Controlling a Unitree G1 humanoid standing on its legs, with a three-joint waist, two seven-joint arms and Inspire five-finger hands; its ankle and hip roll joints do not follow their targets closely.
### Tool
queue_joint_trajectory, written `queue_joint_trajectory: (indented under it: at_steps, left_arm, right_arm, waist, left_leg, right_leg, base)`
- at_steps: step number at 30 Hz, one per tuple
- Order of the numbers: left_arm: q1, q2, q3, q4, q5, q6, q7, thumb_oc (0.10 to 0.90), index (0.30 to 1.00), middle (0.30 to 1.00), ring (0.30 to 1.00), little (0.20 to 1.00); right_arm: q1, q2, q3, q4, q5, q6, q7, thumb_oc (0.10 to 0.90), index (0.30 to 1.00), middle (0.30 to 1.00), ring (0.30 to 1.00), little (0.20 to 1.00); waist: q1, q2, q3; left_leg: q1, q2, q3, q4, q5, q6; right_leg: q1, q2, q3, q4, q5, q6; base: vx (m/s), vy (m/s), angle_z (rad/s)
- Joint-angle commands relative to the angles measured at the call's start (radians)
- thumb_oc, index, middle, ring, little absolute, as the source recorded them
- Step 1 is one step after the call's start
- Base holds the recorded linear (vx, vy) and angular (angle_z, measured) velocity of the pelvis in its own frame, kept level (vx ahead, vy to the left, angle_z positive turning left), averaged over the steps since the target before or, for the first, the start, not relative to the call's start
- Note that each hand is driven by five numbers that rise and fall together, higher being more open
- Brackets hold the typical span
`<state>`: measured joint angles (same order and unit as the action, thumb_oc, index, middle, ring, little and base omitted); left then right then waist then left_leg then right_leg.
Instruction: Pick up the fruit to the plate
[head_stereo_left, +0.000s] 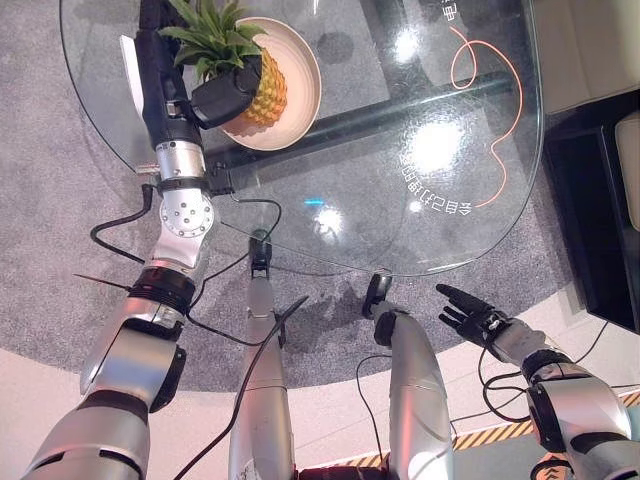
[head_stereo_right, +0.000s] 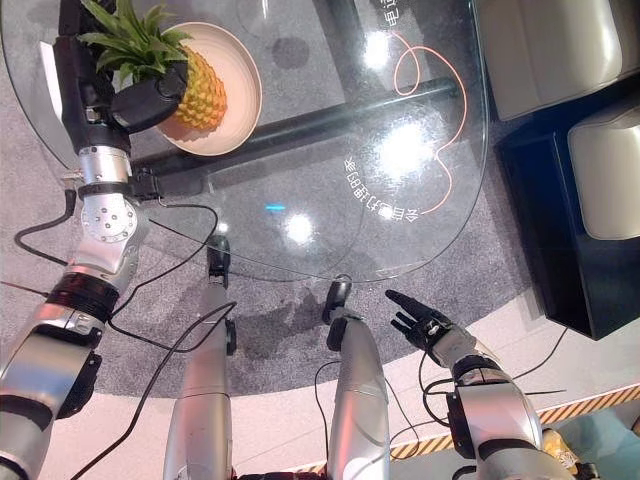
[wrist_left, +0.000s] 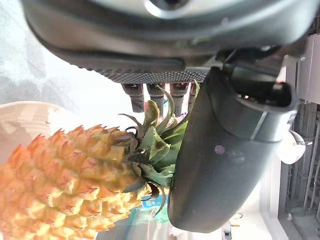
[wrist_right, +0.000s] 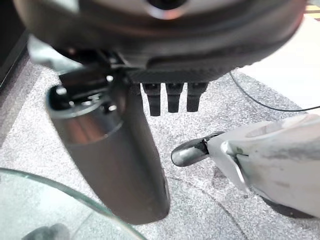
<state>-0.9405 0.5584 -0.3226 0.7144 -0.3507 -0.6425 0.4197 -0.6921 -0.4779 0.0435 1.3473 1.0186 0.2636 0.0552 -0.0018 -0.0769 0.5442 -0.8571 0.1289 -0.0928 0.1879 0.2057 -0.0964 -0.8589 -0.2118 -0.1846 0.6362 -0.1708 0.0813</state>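
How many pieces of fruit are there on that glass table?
1. A single pineapple lies on the plate at the glass table's far left, with the left hand open round its leafy crown.

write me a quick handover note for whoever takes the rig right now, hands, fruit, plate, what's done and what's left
Left hand: open round the pineapple at the base of its leaves, over the plate.
Right hand: open, idle, off the near edge of the glass table, above the carpet.
Done: the pineapple is at the plate, lying on its side; whether it already rests on it, I cannot tell.
Left: draw the left hand away.
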Motion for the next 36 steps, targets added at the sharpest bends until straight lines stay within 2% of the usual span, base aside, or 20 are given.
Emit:
queue_joint_trajectory:
  at_steps: [1,8,15,36]
  left_arm:
    - [-0.053,0.011,0.086,-0.060,0.045,-0.106,-0.009,0.800,0.900,0.900,0.900,0.900]
    - [-0.024,-0.002,0.081,-0.068,0.070,-0.125,-0.011,0.800,0.900,0.900,0.900,0.900]
    - [-0.003,-0.004,0.084,-0.089,0.094,-0.118,-0.017,0.800,0.900,0.900,0.900,0.900]
    - [0.049,0.006,0.100,-0.158,0.084,-0.128,-0.015,0.800,0.900,0.900,0.900,0.900]
  right_arm:
    - [0.115,-0.034,-0.031,-0.004,-0.016,-0.005,-0.036,0.800,0.900,0.900,0.900,0.900]
    - [0.111,-0.038,-0.034,-0.004,-0.013,-0.004,-0.037,0.800,0.900,0.900,0.900,0.900]
    - [0.109,-0.046,-0.040,-0.001,-0.017,0.000,-0.031,0.800,0.900,0.900,0.900,0.900]
    - [0.115,-0.049,-0.049,-0.006,-0.012,-0.003,-0.034,0.800,0.900,0.900,0.900,0.900]
  waist:
    - [0.016,-0.004,-0.024]
    - [0.022,0.001,-0.024]
    - [0.028,0.001,-0.024]
    - [0.042,0.010,-0.024]
  left_leg:
    - [-0.004,-0.015,0.070,0.231,-0.238,0.041]
    - [-0.001,-0.018,0.069,0.232,-0.239,0.042]
    - [0.007,-0.018,0.068,0.225,-0.237,0.042]
    - [0.042,-0.020,0.068,0.201,-0.228,0.040]
  right_leg:
    - [0.041,0.011,0.022,-0.248,0.200,0.036]
    - [0.046,0.006,0.018,-0.251,0.201,0.037]
    - [0.057,0.005,0.014,-0.255,0.202,0.040]
    - [0.093,-0.001,0.007,-0.273,0.203,0.041]
  base:
    - [0.00,0.000,0.00]
    - [0.00,0.000,0.00]
    - [0.00,0.000,0.00]
    - [0.00,0.000,0.00]
